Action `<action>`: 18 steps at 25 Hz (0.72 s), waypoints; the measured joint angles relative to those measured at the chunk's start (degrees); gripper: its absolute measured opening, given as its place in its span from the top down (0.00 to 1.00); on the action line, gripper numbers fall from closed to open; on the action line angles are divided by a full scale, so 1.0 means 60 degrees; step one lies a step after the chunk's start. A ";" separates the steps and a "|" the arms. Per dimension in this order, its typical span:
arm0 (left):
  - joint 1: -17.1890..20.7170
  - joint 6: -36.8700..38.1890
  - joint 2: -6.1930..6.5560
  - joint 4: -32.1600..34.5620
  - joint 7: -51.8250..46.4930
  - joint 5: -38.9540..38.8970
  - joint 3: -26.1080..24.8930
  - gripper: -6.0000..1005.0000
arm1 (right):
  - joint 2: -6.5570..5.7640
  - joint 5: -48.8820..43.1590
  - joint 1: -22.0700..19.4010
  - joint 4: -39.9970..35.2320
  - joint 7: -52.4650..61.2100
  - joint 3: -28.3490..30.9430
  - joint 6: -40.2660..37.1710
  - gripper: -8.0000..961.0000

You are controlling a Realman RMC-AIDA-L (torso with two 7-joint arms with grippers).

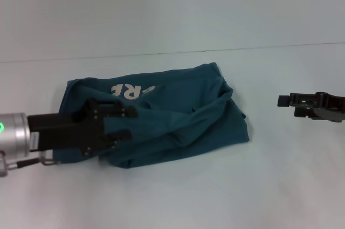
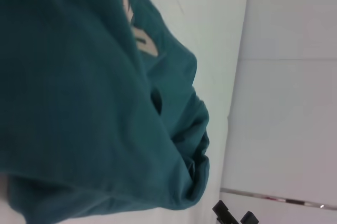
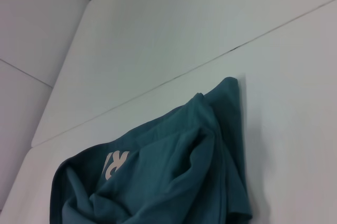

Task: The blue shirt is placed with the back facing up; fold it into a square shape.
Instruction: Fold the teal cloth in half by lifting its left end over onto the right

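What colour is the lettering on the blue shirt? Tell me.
White, on the blue shirt; the lettering shows best in the head view.

You have the blue shirt [image 1: 178, 116] lying bunched on the tabletop [image 1: 172, 196], its lettered part toward the far left. The left end effector [image 1: 119, 122] sits over the shirt's near-left edge. The right end effector [image 1: 285, 101] hangs well apart, right of the shirt.

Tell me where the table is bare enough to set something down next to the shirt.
Bare table runs along the near edge in front of the blue shirt, and between the shirt and the right end effector. A narrow strip behind the shirt, up to the wall seam, is free too. It is crowded where the left end effector overlaps the shirt's left side.
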 joint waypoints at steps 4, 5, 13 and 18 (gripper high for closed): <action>-0.0001 -0.0428 -0.0093 -0.0491 0.0018 -0.0050 0.0026 0.46 | -0.0007 0.0000 0.0008 -0.0025 -0.0002 0.0000 -0.0001 0.08; 0.0005 -0.0568 -0.0099 -0.0584 0.0002 -0.0060 0.0007 0.46 | -0.0011 0.0000 0.0007 -0.0028 -0.0002 0.0000 -0.0001 0.08; 0.0223 -0.1403 0.0049 -0.0964 -0.0162 -0.0133 -0.0050 0.46 | -0.0040 0.0000 -0.0088 -0.0038 -0.0043 0.0063 0.0027 0.08; 0.0507 -0.1508 0.0247 -0.0710 -0.0139 -0.0058 -0.0304 0.46 | -0.0061 0.0000 -0.0094 0.0001 -0.0039 0.0055 0.0115 0.08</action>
